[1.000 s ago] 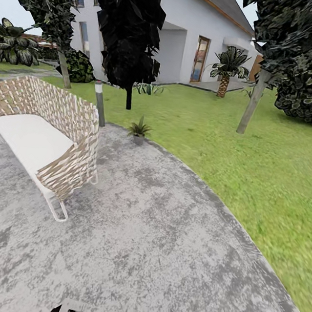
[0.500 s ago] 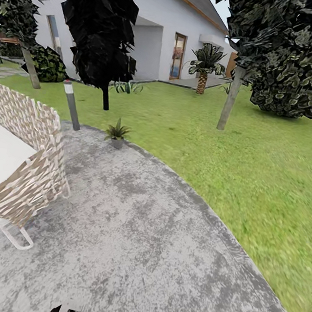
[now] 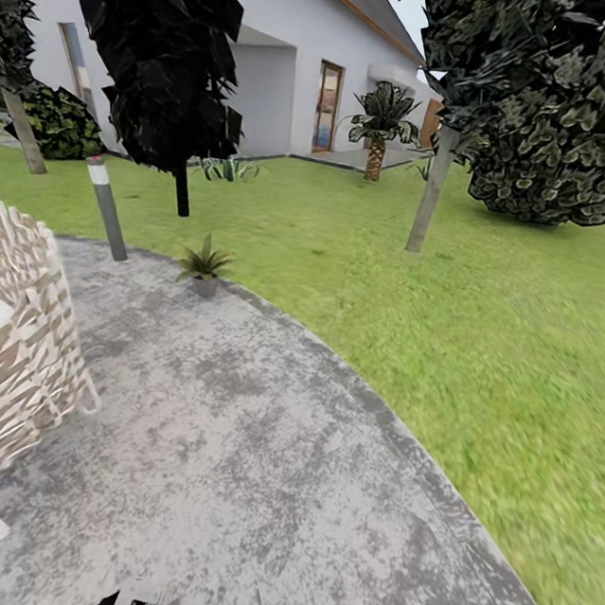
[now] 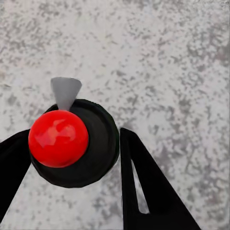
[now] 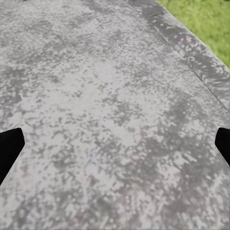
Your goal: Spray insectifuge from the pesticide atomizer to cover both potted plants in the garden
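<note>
On the round grey paved patio, near its far edge, sits a small potted plant with pointed green leaves. A grey bollard post with a white band stands just beside it on the left. A woven white and tan chair is at the left side. Green lawn lies past the patio, with a white house behind.

The left gripper has its black fingers clamped around a black round thing with a red ball on it. The right gripper has its fingers far apart with nothing between them.
</note>
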You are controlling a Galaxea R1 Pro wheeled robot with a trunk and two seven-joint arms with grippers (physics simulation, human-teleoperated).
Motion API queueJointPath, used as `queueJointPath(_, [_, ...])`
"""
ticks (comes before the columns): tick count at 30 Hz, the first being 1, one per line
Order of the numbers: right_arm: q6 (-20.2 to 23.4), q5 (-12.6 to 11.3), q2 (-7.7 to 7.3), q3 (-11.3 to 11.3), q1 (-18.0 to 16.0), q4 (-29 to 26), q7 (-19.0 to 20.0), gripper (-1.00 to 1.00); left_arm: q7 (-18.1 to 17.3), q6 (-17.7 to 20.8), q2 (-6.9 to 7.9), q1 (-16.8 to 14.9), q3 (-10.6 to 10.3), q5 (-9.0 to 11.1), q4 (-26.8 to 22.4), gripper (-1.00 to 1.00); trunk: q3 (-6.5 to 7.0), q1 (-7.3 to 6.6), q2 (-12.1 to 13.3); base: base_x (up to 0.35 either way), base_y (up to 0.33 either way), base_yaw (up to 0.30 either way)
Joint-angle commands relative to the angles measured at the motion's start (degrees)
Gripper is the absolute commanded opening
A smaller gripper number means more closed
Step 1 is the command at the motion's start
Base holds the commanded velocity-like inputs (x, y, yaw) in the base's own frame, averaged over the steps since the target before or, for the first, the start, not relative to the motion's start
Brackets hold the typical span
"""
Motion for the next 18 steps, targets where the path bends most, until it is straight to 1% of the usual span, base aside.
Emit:
queueJointPath(1, [-0.15, 0.60, 0.00, -0.26, -0.04, 0.05, -0.33, 1.00, -0.16, -0.19, 0.01, -0.03, 0.48, -0.44, 0.04, -1.00, -0.05, 0.02, -0.02, 0.331, -0.099, 0.000])
queueJointPath(18, [-0.15, 0.60, 0.00, -0.26, -0.04, 0.13, -0.33, 1.00, -0.16, -0.15, 0.00, -0.03, 0.49, -0.53, 0.02, -1.00, -0.05, 0.02, -0.02, 0.313, -0.124, 0.000])
